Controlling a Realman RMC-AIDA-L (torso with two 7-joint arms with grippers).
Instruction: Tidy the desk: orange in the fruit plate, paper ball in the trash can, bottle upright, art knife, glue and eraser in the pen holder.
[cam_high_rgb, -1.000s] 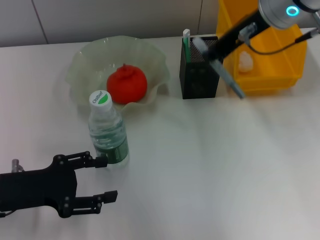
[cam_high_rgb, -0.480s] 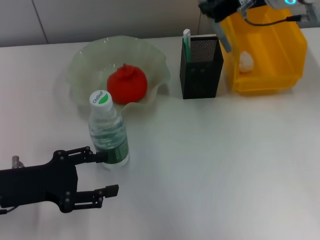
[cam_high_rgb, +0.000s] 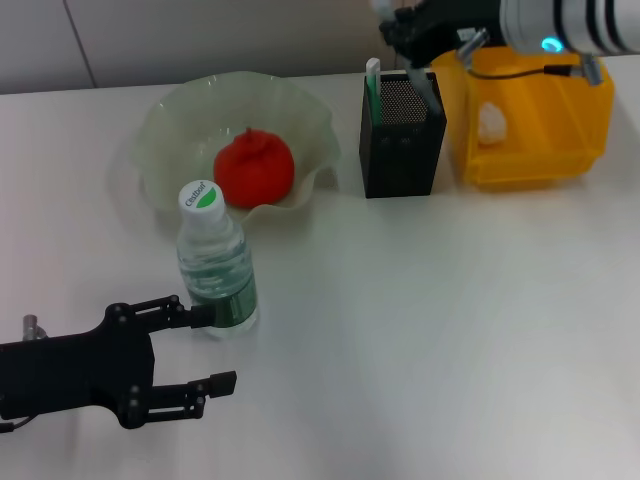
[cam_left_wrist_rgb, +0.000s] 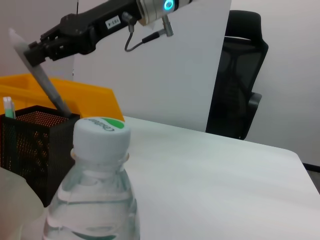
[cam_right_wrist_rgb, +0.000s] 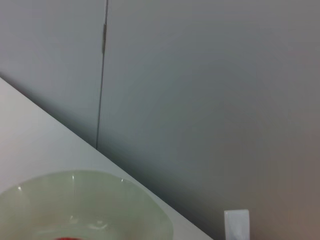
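Observation:
The orange (cam_high_rgb: 254, 167) lies in the pale green fruit plate (cam_high_rgb: 170, 120). In front of it the bottle (cam_high_rgb: 215, 262) stands upright, its cap (cam_left_wrist_rgb: 101, 131) close in the left wrist view. My left gripper (cam_high_rgb: 215, 350) is open just beside the bottle's base. My right gripper (cam_high_rgb: 398, 35) is shut on the grey art knife (cam_high_rgb: 432, 88), whose lower end dips into the black mesh pen holder (cam_high_rgb: 402, 135). The glue (cam_high_rgb: 372, 80) stands in the holder's left corner. The paper ball (cam_high_rgb: 490, 122) sits in the yellow trash can (cam_high_rgb: 530, 150). The eraser is out of view.
The trash can stands right against the pen holder's right side. In the left wrist view the right gripper (cam_left_wrist_rgb: 45, 47) holds the art knife (cam_left_wrist_rgb: 45, 82) slanted over the pen holder (cam_left_wrist_rgb: 30, 145). A black office chair (cam_left_wrist_rgb: 240, 95) stands beyond the table edge.
My right arm swung the art knife from the right side of the pen holder over it, and the knife's end now sits inside. The left arm barely moved.

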